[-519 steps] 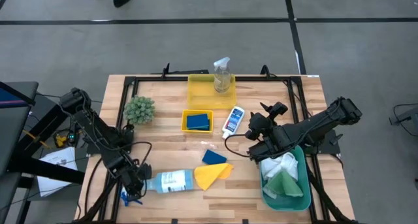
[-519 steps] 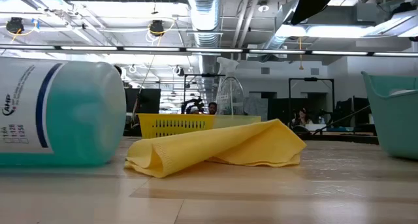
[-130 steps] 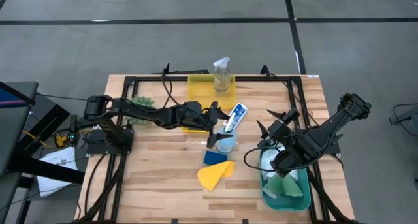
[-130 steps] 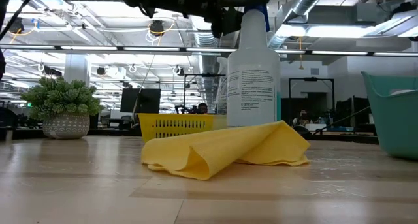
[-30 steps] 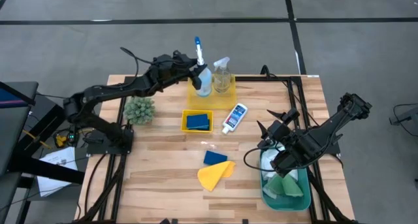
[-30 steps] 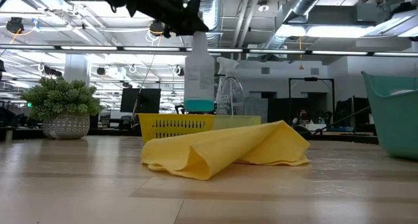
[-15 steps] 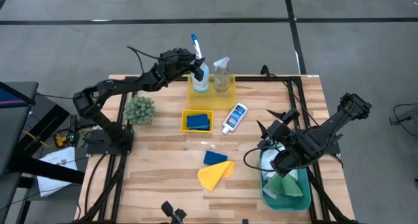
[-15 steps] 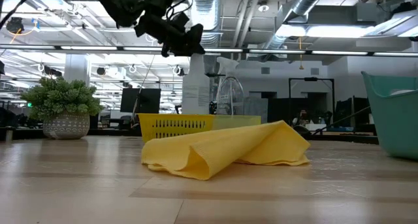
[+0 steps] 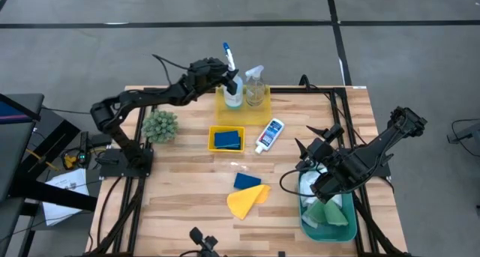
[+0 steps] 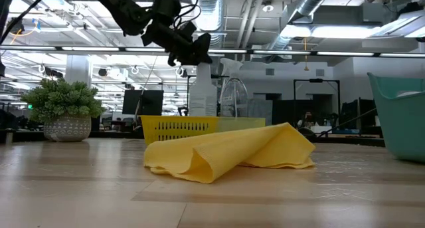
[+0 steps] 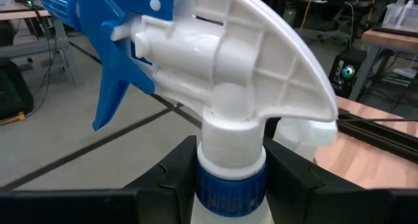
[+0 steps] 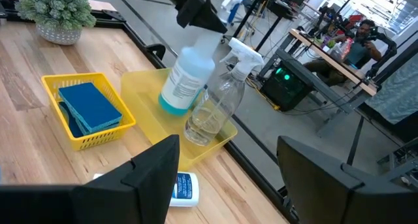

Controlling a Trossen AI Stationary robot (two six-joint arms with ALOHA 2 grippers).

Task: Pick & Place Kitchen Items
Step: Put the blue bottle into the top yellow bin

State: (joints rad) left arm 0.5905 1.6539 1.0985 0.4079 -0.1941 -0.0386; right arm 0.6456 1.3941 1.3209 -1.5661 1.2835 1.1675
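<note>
Far yellow tray [image 9: 225,106]: we see two spray bottles in it, the clear one [image 9: 255,88] and the blue-white one [image 9: 232,91], side by side.
Small yellow basket [image 9: 213,139]: we count blue sponges [image 9: 227,139] inside.
Teal bin [image 9: 341,229]: right near corner; white cloth [image 9: 324,189] and green cloth [image 9: 326,212].
Loose on table: one sponge [image 9: 245,180], one yellow cloth [image 9: 244,201], one small bottle [image 9: 268,135], one plant [image 9: 160,125].
Left gripper [image 9: 225,77]: clamped around the blue-white bottle's neck.
Right gripper [image 9: 309,158]: spread wide, holding nothing, beside the bin.
</note>
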